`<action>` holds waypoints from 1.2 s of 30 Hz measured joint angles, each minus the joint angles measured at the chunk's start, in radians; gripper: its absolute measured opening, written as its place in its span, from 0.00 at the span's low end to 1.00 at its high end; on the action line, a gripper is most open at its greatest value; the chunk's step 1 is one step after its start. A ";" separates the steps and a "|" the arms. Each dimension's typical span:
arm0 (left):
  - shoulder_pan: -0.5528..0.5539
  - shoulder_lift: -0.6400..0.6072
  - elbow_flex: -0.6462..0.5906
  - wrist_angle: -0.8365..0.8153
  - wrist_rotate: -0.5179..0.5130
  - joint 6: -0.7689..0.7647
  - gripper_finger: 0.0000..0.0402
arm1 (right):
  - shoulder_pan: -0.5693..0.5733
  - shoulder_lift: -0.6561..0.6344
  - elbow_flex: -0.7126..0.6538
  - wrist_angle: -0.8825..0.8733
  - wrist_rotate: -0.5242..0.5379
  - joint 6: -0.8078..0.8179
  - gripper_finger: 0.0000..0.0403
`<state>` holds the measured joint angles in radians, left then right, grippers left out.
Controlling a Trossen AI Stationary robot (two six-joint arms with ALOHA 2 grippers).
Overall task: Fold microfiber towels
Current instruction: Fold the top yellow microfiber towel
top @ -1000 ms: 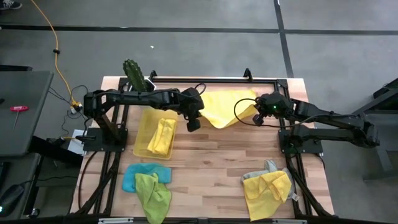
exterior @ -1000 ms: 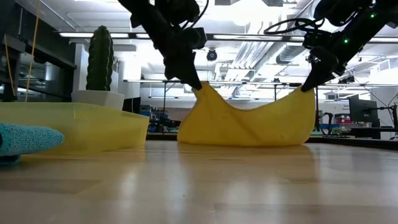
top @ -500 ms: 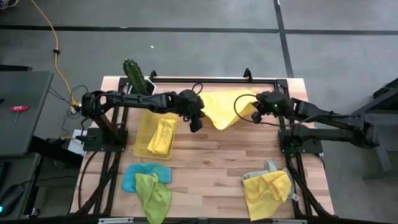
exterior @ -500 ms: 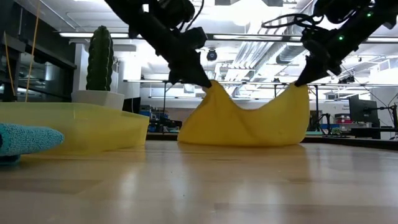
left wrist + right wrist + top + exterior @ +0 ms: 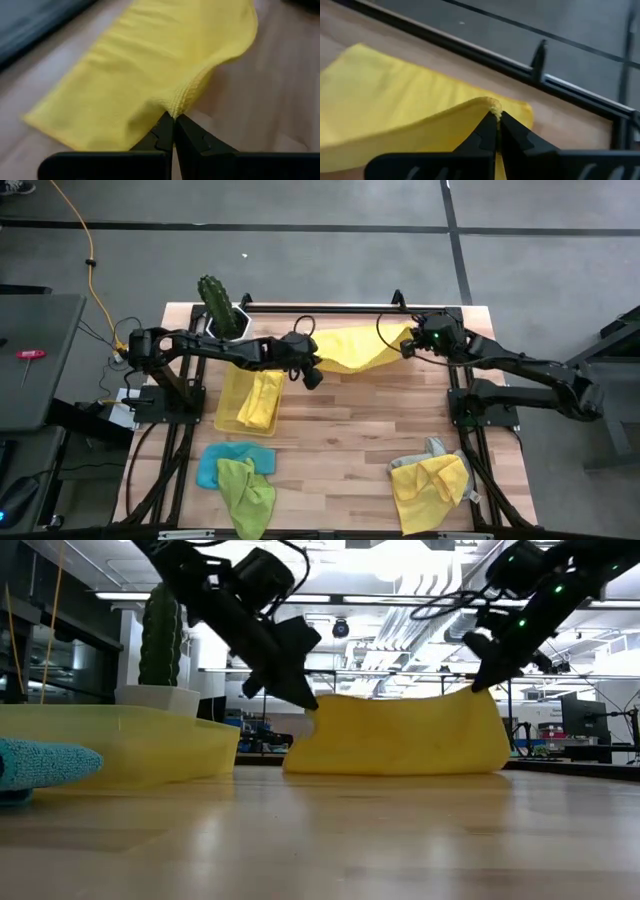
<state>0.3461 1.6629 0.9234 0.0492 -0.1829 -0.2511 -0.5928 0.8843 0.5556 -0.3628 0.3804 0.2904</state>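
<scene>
Holding one corner each, both grippers have pinched the same yellow towel [image 5: 358, 348] near the upper middle of the high view. The left gripper [image 5: 174, 120] has its two fingers squeezed together on a bunched corner of the cloth, and the right gripper [image 5: 495, 116] is squeezed tight on another corner. In the low view the towel [image 5: 400, 733] hangs in a long strip between them, with its bottom edge resting on the wooden table [image 5: 350, 440]. It looks soft and light, and it bends and sags, so it will flop if only one corner is held. Corners and edges seem the best places to grab. Another yellow towel [image 5: 259, 399] lies in the yellow tray [image 5: 232, 375] at the left. A blue towel [image 5: 210, 464] and a green towel [image 5: 246, 492] sit at the lower left, and a yellow and grey pile [image 5: 430, 475] sits at the lower right.
</scene>
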 joint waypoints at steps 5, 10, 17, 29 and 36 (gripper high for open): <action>0.010 -0.011 -0.008 0.003 -0.189 0.028 0.00 | -0.054 0.107 0.000 0.083 0.015 0.000 0.00; 0.054 -0.010 -0.008 -0.049 -0.255 0.034 0.00 | -0.099 0.224 0.000 0.192 0.014 0.000 0.00; 0.120 -0.009 -0.008 -0.088 -0.196 0.019 0.00 | -0.114 0.346 0.000 0.250 0.011 0.016 0.00; 0.187 -0.009 -0.008 -0.068 -0.165 0.065 0.00 | -0.114 0.414 0.000 0.279 0.042 0.046 0.00; 0.198 0.009 -0.008 -0.035 -0.161 0.094 0.00 | -0.114 0.414 0.000 0.279 0.058 0.072 0.00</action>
<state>0.5442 1.6720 0.9157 0.0139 -0.3435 -0.1570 -0.7068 1.2980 0.5556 -0.0839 0.4387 0.3626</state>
